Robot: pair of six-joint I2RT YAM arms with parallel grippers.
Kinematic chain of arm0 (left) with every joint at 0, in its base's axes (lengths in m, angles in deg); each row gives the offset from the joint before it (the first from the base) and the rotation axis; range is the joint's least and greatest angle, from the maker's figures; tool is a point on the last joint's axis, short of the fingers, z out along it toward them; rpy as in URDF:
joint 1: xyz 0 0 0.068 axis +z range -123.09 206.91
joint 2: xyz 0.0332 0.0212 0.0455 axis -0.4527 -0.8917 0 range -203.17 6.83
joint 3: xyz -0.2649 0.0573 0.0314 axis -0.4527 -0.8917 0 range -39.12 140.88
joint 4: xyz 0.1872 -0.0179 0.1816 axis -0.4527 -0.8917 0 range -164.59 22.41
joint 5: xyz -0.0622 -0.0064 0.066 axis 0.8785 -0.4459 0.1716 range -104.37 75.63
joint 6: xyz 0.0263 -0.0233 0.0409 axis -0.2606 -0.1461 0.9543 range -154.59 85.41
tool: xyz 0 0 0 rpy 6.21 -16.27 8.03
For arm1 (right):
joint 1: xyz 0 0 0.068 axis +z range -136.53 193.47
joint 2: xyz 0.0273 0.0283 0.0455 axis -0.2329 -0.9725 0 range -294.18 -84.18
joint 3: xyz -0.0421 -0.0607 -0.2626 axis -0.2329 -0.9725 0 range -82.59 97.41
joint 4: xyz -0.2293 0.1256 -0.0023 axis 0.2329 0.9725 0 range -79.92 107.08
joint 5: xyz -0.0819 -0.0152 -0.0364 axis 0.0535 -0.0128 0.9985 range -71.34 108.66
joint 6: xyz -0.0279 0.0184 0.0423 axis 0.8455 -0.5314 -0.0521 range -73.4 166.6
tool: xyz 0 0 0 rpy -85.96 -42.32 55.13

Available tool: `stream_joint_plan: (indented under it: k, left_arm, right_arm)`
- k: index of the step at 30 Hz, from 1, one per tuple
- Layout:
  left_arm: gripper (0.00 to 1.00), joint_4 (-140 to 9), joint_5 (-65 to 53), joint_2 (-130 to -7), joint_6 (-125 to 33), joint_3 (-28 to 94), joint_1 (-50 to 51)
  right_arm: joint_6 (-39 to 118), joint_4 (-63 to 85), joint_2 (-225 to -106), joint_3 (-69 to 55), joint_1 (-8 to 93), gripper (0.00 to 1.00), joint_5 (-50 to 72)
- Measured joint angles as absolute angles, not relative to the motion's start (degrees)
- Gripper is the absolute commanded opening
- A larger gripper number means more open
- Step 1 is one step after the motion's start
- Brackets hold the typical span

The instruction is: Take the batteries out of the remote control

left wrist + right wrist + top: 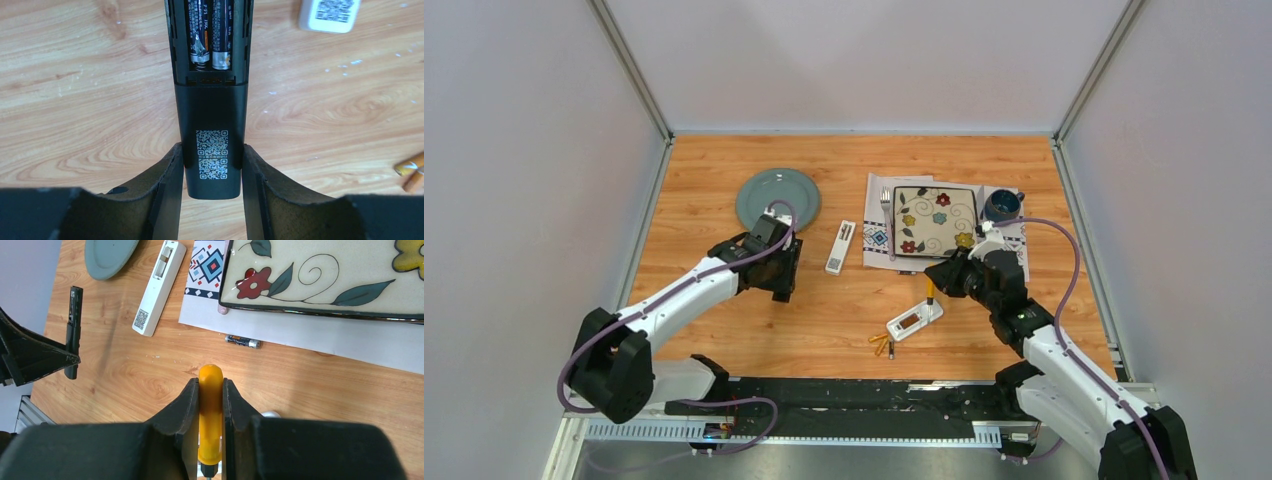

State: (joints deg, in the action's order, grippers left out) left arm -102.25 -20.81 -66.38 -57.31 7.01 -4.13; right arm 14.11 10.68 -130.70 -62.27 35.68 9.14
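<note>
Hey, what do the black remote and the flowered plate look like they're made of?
Black remote: likely matte plastic, with a dull, even surface and moulded edges. Flowered plate: probably glazed ceramic, with a glossy painted face and a dark shiny rim.

We note:
- desk (75, 80): wood grain, smooth, low sheen
- black remote (212, 110): matt plastic, code label faintly shiny
- its two batteries (221, 30): glossy dark wrap, bright metal ends; spring (199, 60) metal
- left pincer (212, 152) pads (150, 182): matt black, grainy
- screwdriver (210, 410) handle: glossy orange plastic
- flowered plate (350, 265): glazed, glossy
- mat (325, 335) under that plate: matt white, paper or cloth we cannot tell
- white remote (156, 290) left of plate: smooth satin plastic
</note>
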Motion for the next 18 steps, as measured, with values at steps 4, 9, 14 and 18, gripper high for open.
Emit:
stream_joint_plan:
  k: [4,9,14,18]
  left_arm:
    - [0.00,-101.0,-17.0,-64.2,-55.9,6.7,-4.2]
    - [0.00,-98.9,-13.2,-64.7,-54.6,6.2,-7.1]
    - [0.00,-98.3,-13.7,-70.3,-52.9,8.1,-14.9]
    - [0.00,-98.7,-15.7,-78.2,-51.4,13.5,-20.7]
  right_arm:
    - [14.1,10.4,-130.8,-62.3,35.7,0.00,9.1]
    - [13.9,9.9,-131.8,-62.3,35.6,0.00,9.1]
    - [13.9,9.7,-132.1,-62.3,35.7,0.00,9.1]
    - [13.8,9.4,-132.1,-62.3,35.7,0.00,9.1]
